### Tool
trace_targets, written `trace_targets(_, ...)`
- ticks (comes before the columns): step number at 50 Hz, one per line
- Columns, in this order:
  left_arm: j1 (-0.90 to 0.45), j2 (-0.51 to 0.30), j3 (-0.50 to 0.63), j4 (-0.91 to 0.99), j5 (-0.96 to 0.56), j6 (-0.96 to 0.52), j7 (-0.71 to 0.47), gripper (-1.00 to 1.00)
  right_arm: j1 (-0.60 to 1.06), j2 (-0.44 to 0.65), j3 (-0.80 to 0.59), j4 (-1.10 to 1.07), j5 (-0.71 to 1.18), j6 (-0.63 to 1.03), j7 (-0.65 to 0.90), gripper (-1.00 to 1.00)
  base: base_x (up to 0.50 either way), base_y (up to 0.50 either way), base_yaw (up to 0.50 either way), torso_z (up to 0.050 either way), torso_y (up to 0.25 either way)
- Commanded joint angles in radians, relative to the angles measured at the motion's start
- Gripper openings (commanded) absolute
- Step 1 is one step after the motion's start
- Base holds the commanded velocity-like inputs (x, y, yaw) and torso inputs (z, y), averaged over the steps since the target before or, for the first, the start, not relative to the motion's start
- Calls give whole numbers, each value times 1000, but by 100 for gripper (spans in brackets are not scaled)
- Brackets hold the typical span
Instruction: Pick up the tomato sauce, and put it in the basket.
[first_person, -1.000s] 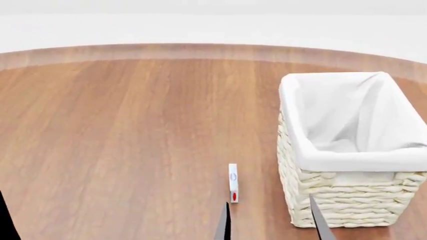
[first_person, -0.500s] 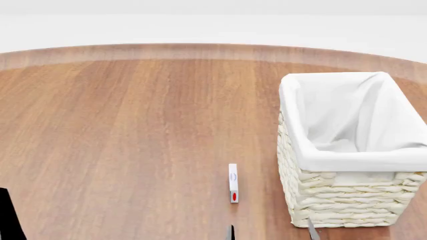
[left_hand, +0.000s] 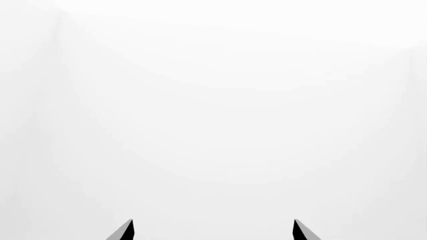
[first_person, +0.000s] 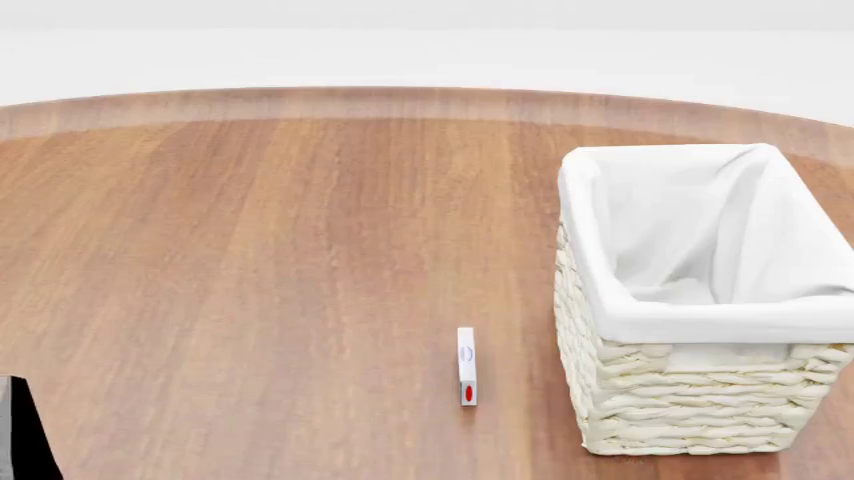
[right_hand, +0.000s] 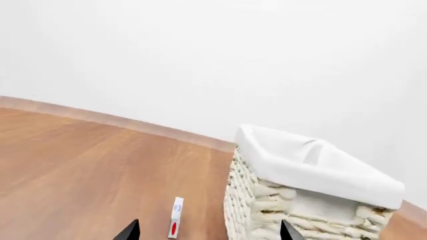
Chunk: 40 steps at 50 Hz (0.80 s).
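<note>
We see the basket (first_person: 694, 300) standing upright at the right of the wooden surface (first_person: 267, 250), its white cloth lining folded over the rim; just beside it, apart from the wicker wall, lies a small white slip with a red mark (first_person: 466, 366); no can of tomato sauce shows anywhere on the surface, and what we can see of the basket's inside is bare cloth, though its floor is hidden; so we cannot see where the can is.

A second ago the dark tips of our right hand stood up from the lower edge of the head view, near the basket's front corner; half a second ago only slivers remained; now they are gone from that view, so the arm has drawn back and down. In the right wrist view our right hand (right_hand: 209, 232) shows two tips well apart with nothing between them; our left hand (left_hand: 213, 231) is likewise spread and empty, facing blank white. We judge the job most likely done; the can is probably in the basket, out of sight.
</note>
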Motion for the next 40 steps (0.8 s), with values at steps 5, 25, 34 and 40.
trace_targets(5, -1, -7, 7, -4, -3, 3, -4, 100, -32, -3, 11, 149, 67, -39, 25, 100, 0, 0, 0, 0, 0)
trace_targets(25, 0, -17, 14, 5, 0, -1, -14, 100, -8, -18, 1, 288, 143, -75, 4, 100, 0, 0, 0, 0, 0)
trace_targets(34, 5, -20, 17, 9, 3, 1, -19, 100, 3, -21, -4, 333, 167, -89, -5, 100, 0, 0, 0, 0, 0)
trace_targets(40, 0, -21, 18, 6, 3, 0, -21, 100, 7, -25, -4, 359, 190, -91, -12, 100, 0, 0, 0, 0, 0)
